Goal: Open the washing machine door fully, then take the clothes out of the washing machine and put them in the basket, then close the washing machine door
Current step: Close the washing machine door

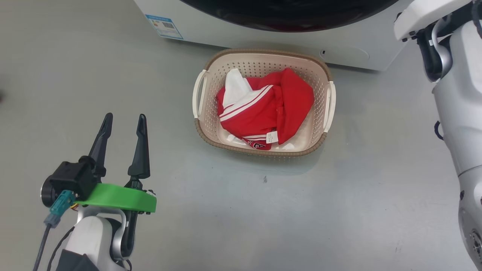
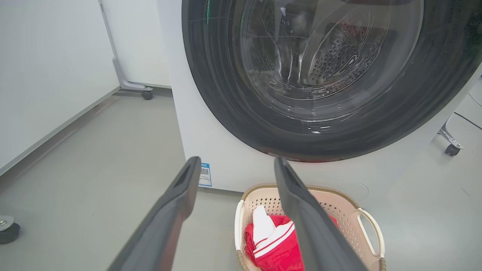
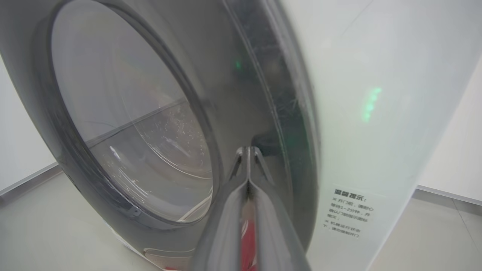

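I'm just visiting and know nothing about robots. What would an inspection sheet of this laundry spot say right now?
Surface: bare grey floor, with one small dark speck.
Job's things: washing machine, its door looking closed or nearly so; basket on the floor in front of it; red clothes lying inside the basket.
Clutter: nothing seen.
Grippers: left gripper open and empty, apart from the basket; right gripper shut, tips at the door's dark ring near its edge.
Cables: grey cable at the left wrist; thin black cable on the floor.
Surroundings: white panels on castors.
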